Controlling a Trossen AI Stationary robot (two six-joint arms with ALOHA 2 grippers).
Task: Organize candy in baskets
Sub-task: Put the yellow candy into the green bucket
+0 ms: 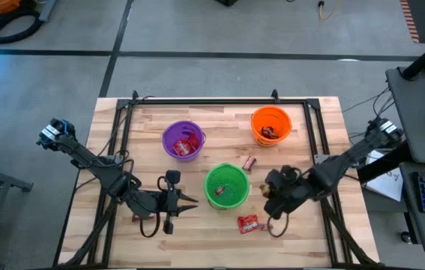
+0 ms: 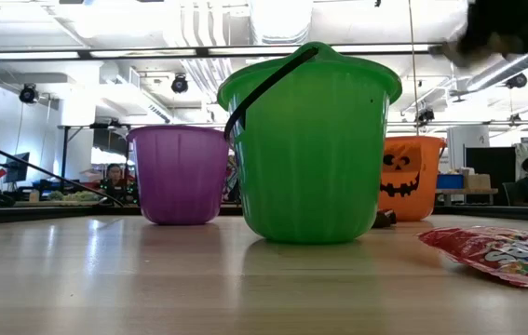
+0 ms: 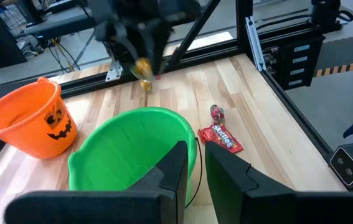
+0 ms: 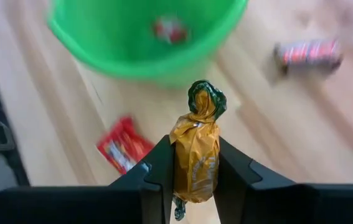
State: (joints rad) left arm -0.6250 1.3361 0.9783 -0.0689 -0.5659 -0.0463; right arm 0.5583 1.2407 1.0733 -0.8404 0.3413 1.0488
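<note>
While the high view blurs the right gripper (image 1: pixel 274 196) just right of the green bucket (image 1: pixel 226 186), the right wrist view shows its fingers clamped on a gold-wrapped candy (image 4: pixel 195 155) above the table (image 1: pixel 302 232). The left wrist view shows the left gripper (image 3: pixel 192 163) nearly closed and empty, left of that bucket. A red Skittles packet (image 1: pixel 248 223) lies near the front edge; a dark bar (image 1: pixel 249 162) sits between green and orange bucket (image 1: pixel 271 124). The purple bucket (image 1: pixel 183 139) holds red packets. The low view hides the buckets' contents.
</note>
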